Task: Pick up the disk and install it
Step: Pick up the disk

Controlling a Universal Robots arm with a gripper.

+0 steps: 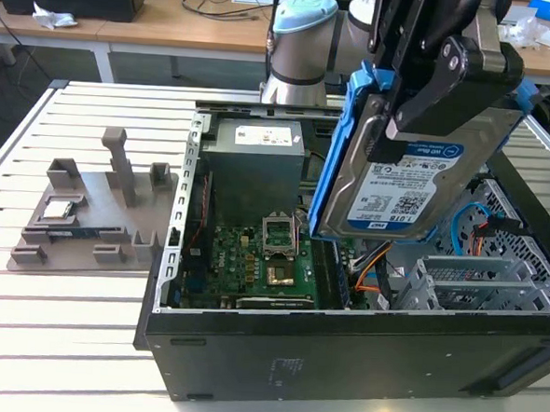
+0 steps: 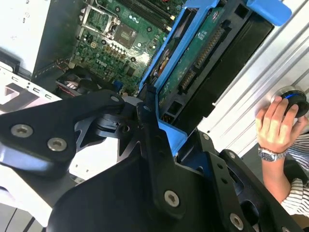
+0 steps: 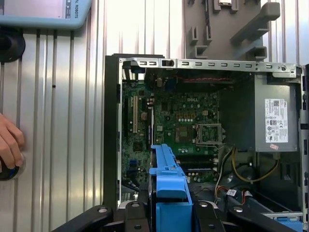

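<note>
The disk (image 1: 409, 182), a silver hard drive with a white-and-blue label in a blue plastic carrier, hangs tilted above the right half of the open computer case (image 1: 341, 350). My gripper (image 1: 421, 112) is shut on it, its black fingers clamping the drive's upper part. In the second wrist view the disk's green circuit-board underside (image 2: 198, 53) and blue frame run out from the gripper (image 2: 159, 125). In the first wrist view the carrier's blue edge (image 3: 166, 183) sticks out between the black fingers (image 3: 137, 217), over the motherboard (image 3: 178, 125).
Inside the case sit the power supply (image 1: 254, 163) and a grey drive cage (image 1: 481, 279) with cables at the exterior view's right. A grey fixture (image 1: 97, 214) holding a small chip lies on the slatted table. A person's hand (image 2: 275, 125) rests on a button beside the case.
</note>
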